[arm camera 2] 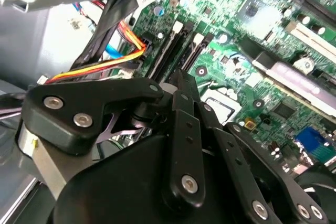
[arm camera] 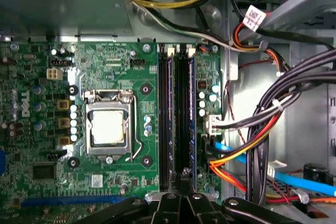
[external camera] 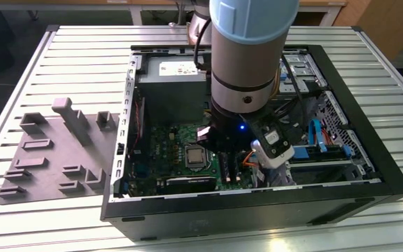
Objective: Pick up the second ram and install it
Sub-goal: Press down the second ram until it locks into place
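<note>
Claw (arm camera: pixel 184 179) above green motherboard (arm camera: pixel 121 66), second ram (arm camera: pixel 191 114) slotted just beyond.

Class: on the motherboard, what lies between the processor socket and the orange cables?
In the first wrist view, long black memory slots, side by side, lie between the processor socket and the orange cables.

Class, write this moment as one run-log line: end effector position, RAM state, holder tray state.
end effector: inside the case, over the slots | second ram: upright in a motherboard slot | holder tray: outside the case, no stick visible
</note>
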Controlling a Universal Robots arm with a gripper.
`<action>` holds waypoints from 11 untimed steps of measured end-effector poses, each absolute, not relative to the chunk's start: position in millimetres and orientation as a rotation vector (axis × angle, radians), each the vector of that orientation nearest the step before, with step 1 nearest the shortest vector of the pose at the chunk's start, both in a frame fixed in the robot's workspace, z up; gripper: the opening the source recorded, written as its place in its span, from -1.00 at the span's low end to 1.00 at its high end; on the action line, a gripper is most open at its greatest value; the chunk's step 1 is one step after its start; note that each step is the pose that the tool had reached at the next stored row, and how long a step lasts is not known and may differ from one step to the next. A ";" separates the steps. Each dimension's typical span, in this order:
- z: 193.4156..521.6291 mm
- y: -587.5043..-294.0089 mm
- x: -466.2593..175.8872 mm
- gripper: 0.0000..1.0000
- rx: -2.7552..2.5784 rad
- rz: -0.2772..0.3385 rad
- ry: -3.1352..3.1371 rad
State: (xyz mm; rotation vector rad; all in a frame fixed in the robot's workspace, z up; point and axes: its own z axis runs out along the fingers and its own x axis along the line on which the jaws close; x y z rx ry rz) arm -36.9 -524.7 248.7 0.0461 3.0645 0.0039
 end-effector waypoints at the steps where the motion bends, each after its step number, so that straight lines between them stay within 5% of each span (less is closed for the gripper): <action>1: 248.5 -522.5 -37.0 -0.79 0.046 0.004 3.064; 11: 248.3 -500.8 -36.9 -0.79 0.046 0.004 3.064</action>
